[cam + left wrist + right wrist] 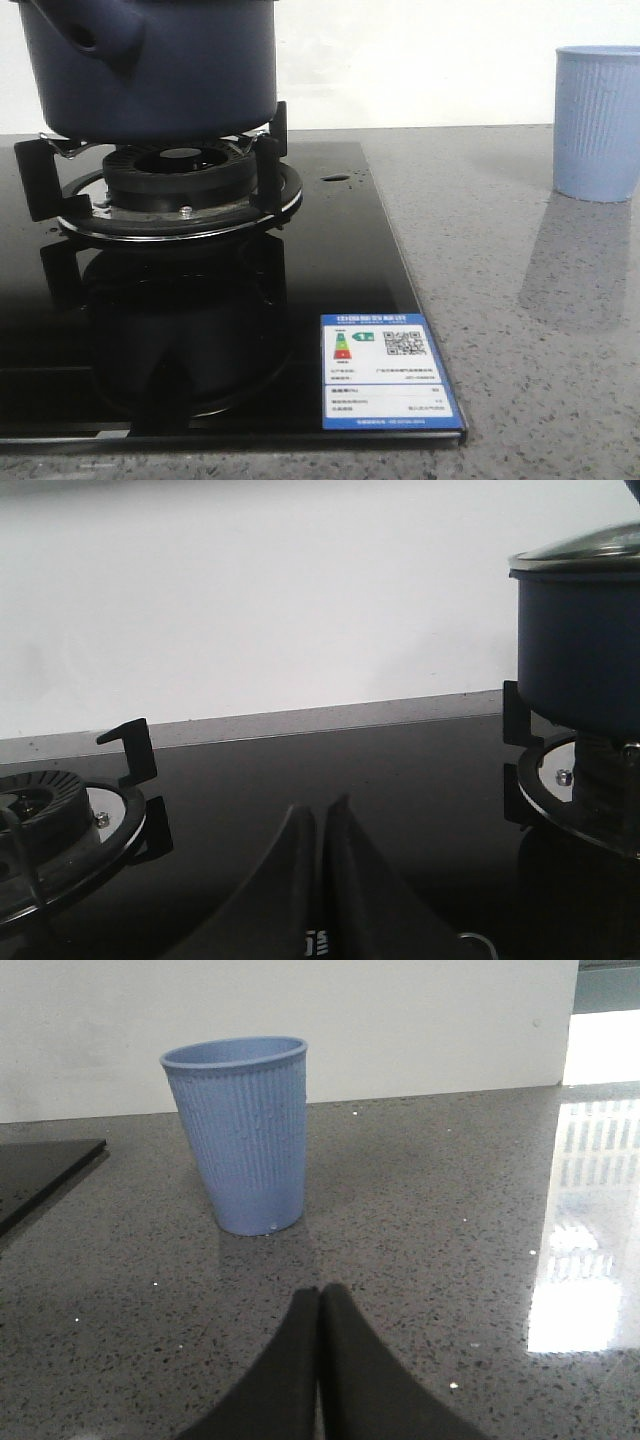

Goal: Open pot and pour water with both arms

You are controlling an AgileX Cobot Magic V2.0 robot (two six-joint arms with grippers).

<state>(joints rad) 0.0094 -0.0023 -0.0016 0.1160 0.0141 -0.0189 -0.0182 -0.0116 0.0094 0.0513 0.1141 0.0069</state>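
- Both sets of jaws are pressed together, holding nothing: the left gripper (pixel 318 825) hangs low over the hob (pixel 380 780), the right gripper (pixel 320 1305) low over the counter (pixel 450 1210).
- The pot (pixel 150 60) sits on the burner (pixel 180 175) with its lid (pixel 590 552) still on.
- Going for the lid with the jaws like this would likely knock it sideways rather than grip it.
- The glass lid looks slick; a shallow pinch could let it slip and drop onto the hob.
- The cup (pixel 245 1135) stands upright, well apart from the pot. It seems light, so a nudge or a heavy pour may tip it.
- A one-sided lift by the handle (pixel 85 35) risks tilting and spilling.
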